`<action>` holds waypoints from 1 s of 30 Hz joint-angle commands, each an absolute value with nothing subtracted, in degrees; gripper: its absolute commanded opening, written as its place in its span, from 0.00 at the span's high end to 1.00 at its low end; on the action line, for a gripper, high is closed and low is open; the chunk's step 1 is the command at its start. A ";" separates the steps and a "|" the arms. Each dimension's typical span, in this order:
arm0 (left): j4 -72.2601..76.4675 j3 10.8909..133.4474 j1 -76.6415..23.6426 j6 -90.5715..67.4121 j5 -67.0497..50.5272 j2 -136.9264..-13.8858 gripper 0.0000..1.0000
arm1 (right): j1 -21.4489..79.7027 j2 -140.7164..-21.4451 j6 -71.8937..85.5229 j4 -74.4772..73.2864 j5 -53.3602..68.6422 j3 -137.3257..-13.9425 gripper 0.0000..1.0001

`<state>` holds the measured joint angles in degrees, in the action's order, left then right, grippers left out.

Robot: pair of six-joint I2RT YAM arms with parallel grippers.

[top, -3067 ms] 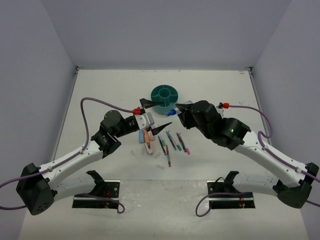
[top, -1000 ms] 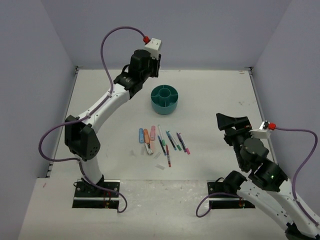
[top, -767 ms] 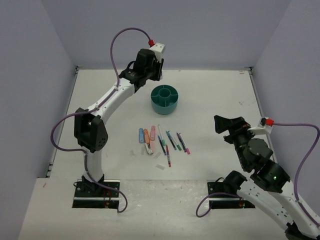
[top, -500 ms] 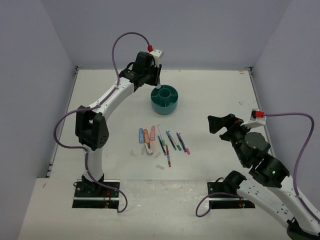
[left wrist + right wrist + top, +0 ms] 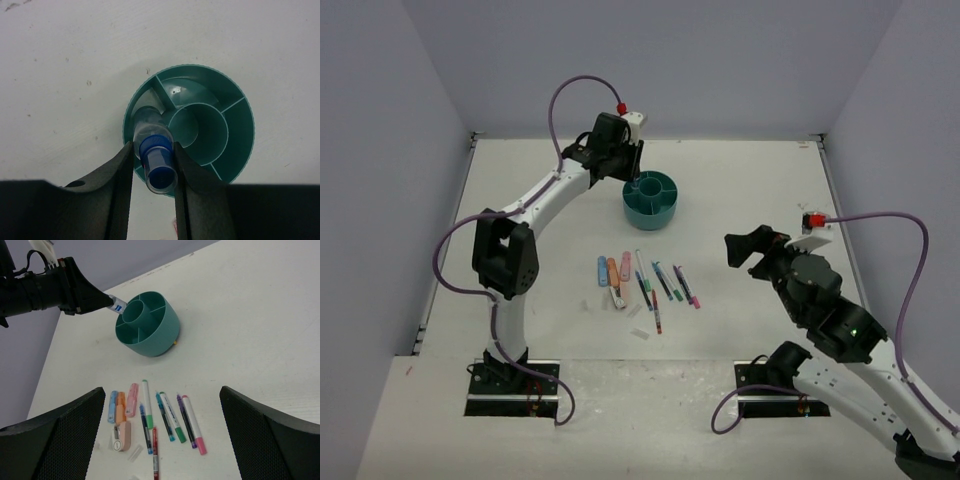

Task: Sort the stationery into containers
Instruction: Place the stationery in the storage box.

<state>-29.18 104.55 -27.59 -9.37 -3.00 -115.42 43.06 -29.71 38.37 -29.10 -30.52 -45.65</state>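
Note:
The teal organiser (image 5: 650,199) stands at mid-table; it also shows in the left wrist view (image 5: 239,102) and the right wrist view (image 5: 155,335). My left gripper (image 5: 631,173) (image 5: 153,148) is shut on a thick clear tube with a blue cap (image 5: 158,161) (image 5: 119,306), held tip-down over the organiser's left outer compartment. The other stationery lies in a row nearer the arms: blue (image 5: 113,406), orange (image 5: 120,407) and pink (image 5: 132,399) markers, and several thin pens (image 5: 172,417) (image 5: 660,282). My right gripper (image 5: 745,248) (image 5: 162,389) is open and empty, in the air to the right of the row.
A pinkish-white correction-tape case (image 5: 121,436) and small clear pieces (image 5: 135,454) lie at the row's near left. A red pen (image 5: 155,456) lies nearest the arms. Purple walls close in the table on three sides.

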 commanded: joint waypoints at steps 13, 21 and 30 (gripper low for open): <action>-22.99 101.69 -27.03 -12.74 -5.63 -110.49 0.32 | 41.66 -48.48 30.59 -24.52 -29.62 -47.54 0.01; -18.69 92.33 -27.07 -16.75 -1.84 -95.43 0.00 | 36.66 -65.33 22.89 -27.45 -18.02 -54.03 0.02; -10.22 60.28 -25.40 -33.58 -4.76 -65.08 0.00 | 33.93 -80.50 21.80 -30.43 -7.58 -55.89 0.42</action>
<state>-17.26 74.18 -26.76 -24.90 0.21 -77.21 34.38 -76.09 23.25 -28.69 -14.40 -54.67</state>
